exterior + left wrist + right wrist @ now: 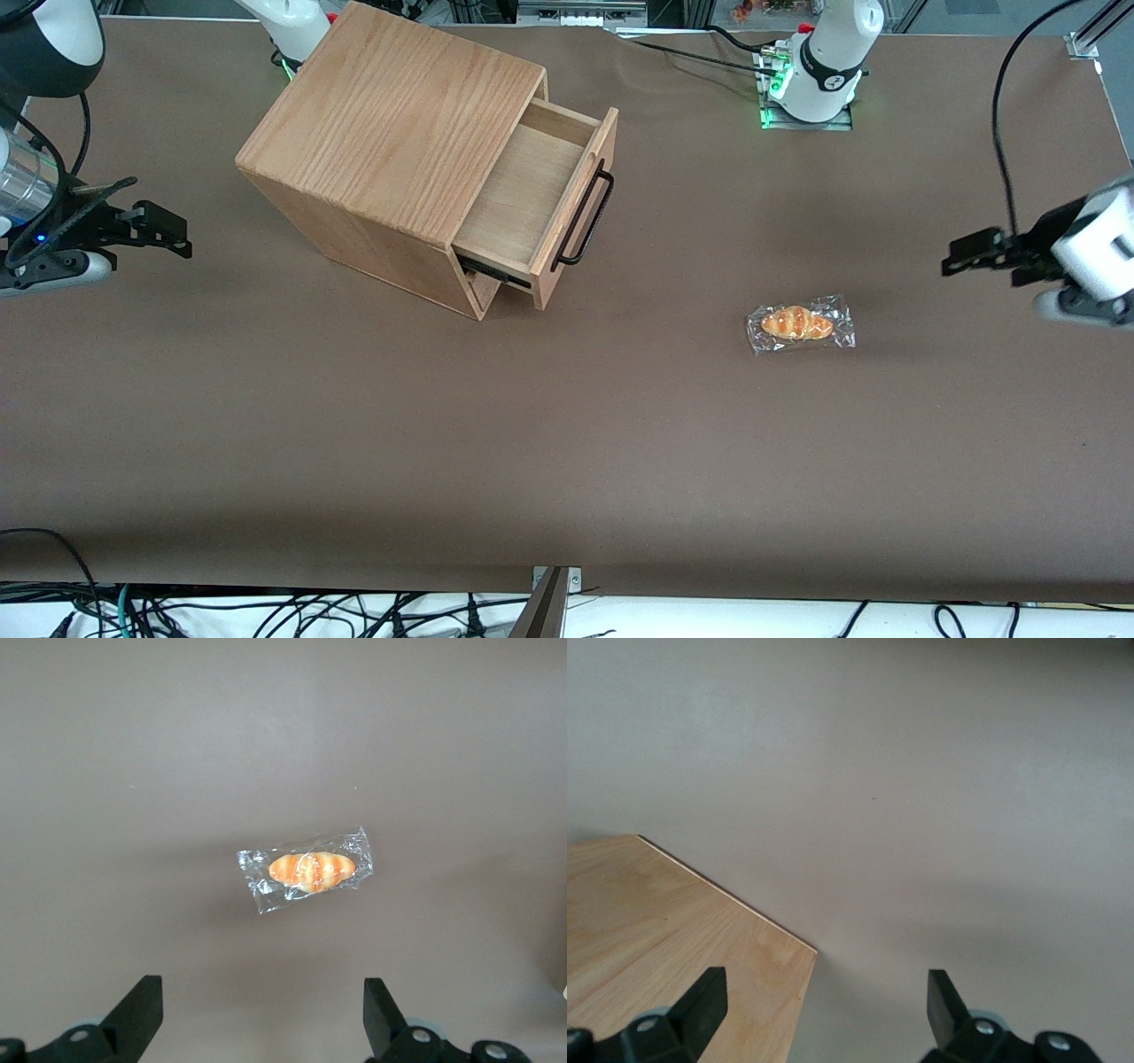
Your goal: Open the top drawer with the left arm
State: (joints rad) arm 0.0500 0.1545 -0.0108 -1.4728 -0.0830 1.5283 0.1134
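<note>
Drawer, top one (pixel 532 190), sits pulled well out of the wooden box (pixel 390 133), pale wood floor showing and nothing visible inside. Black bar handle (pixel 585 217) runs along the drawer front, untouched, nothing around it. A dark slot shows under the drawer at the box front, at the corner nearest the front camera. Box stands on the brown table (pixel 567 443), turned at an angle, toward the parked arm's end of the table.

Wrapped bread roll (pixel 800 324) in clear plastic lies flat on the table, well apart from the box, toward the working arm's end and a bit nearer the front camera than the handle. In the left wrist view the same roll (pixel 310 870) lies on bare table, between the lines of the 2 fingertips (pixel 142 1010) but apart from them, no contact.

Left arm's gripper (pixel 973 252) hangs above the table at the working arm's end, farther from the box than the roll is, well apart from the handle. Its jaws are spread wide, holding nothing. White wrist body of the left arm (pixel 1099 244) sits just past the gripper at the frame edge. Left arm's base (pixel 824 66) stands at the table edge farthest from the front camera.
</note>
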